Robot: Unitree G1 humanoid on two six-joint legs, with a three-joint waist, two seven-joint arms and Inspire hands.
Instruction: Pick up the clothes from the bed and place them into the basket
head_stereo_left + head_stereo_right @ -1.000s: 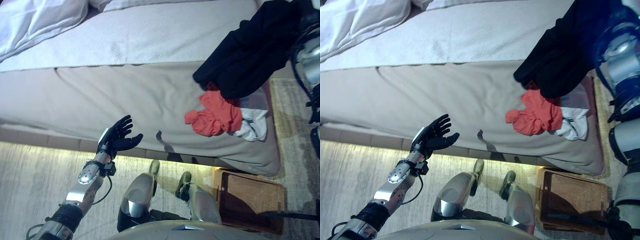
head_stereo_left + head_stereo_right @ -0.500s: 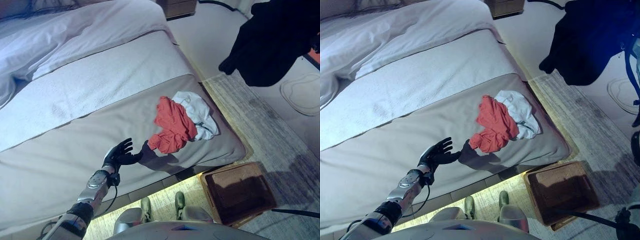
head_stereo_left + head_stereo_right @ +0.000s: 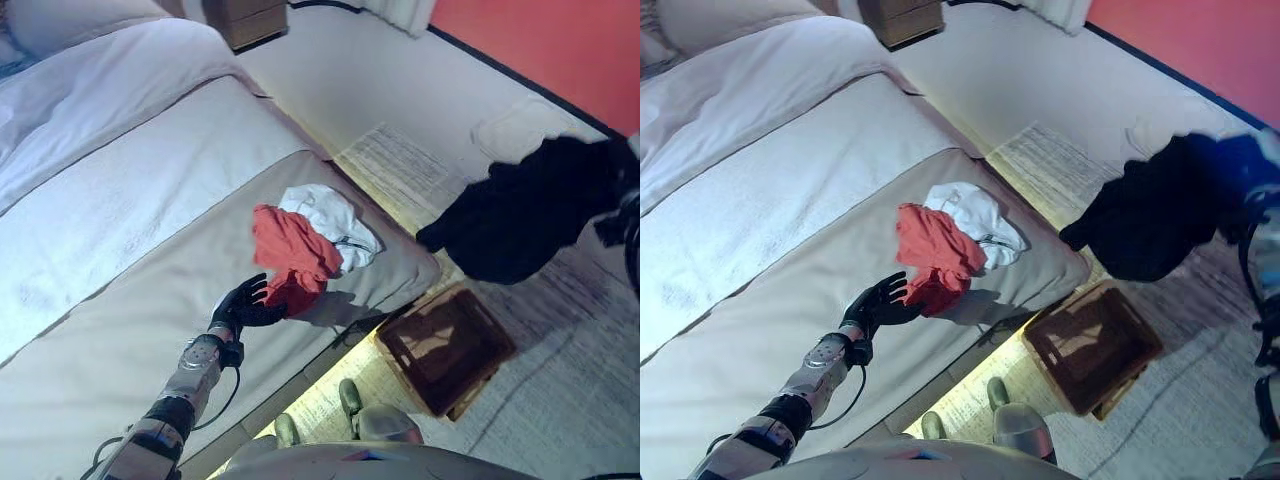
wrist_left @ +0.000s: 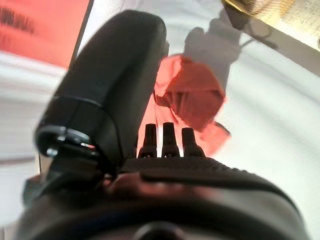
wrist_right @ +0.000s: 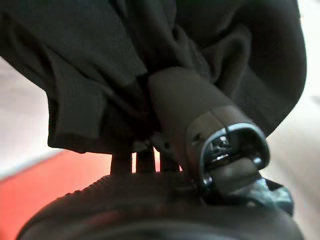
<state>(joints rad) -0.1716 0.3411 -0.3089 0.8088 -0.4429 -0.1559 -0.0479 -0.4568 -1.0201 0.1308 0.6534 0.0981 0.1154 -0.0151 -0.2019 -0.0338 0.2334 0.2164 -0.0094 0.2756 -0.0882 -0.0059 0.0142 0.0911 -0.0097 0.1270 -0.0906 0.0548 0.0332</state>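
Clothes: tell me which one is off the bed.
The black garment. It hangs from the right hand above the floor near the basket, while the red garment and white garment lie on the bed.

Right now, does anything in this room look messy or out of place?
Only the laundry. A red garment and a white garment lie crumpled together near the corner of the bed, next to the open left hand. The right hand holds a black garment up in the air near the basket.
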